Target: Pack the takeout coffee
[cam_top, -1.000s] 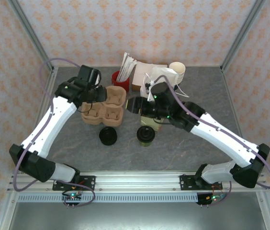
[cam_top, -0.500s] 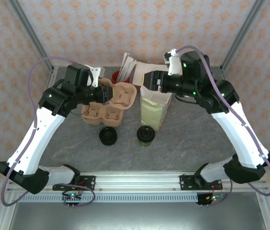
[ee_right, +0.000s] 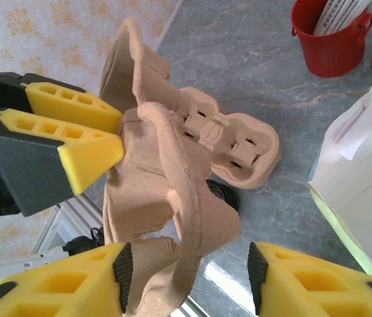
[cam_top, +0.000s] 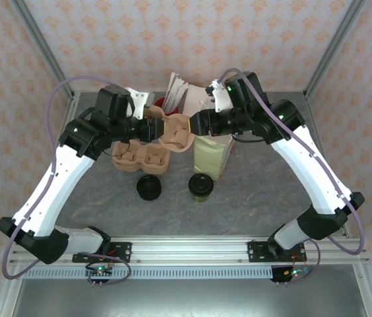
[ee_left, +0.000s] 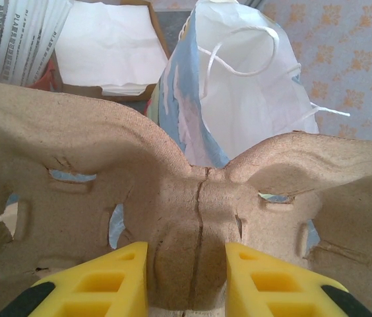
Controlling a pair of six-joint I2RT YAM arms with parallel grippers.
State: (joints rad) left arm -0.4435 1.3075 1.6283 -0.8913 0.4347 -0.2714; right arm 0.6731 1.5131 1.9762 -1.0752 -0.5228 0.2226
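Two yellow fingers of the left gripper (ee_left: 187, 281) are being pressed against the central ridge of a moulded-pulp cup carrier (ee_left: 192, 198), one on each side, so the carrier is being pinched firmly between them. It is being held tilted and clear of the grey table (cam_top: 93, 191), above and slightly to the right of a second carrier (cam_top: 140, 157) that is lying flat on the table. Nearer the arm bases, a black round disc (cam_top: 149, 187) is resting on the table just in front of that second carrier.

To the right of the disc, the takeout coffee (cam_top: 200, 186) is standing upright on the table with its black lid on. It is sitting just in front of the paper bag (cam_top: 214, 155) and is being touched by neither gripper.

From the right, the far edge of the raised carrier is being straddled by the right gripper (ee_right: 187, 264). Its fingers are being kept spread apart, with a clear gap on one side of the pulp edge. The bag is standing open beneath and beside this gripper, its white handles showing in the left wrist view. Behind it, a red bucket (ee_right: 331, 36) of paper-wrapped sticks and a box of white napkins (ee_left: 113, 46) are standing at the back of the table
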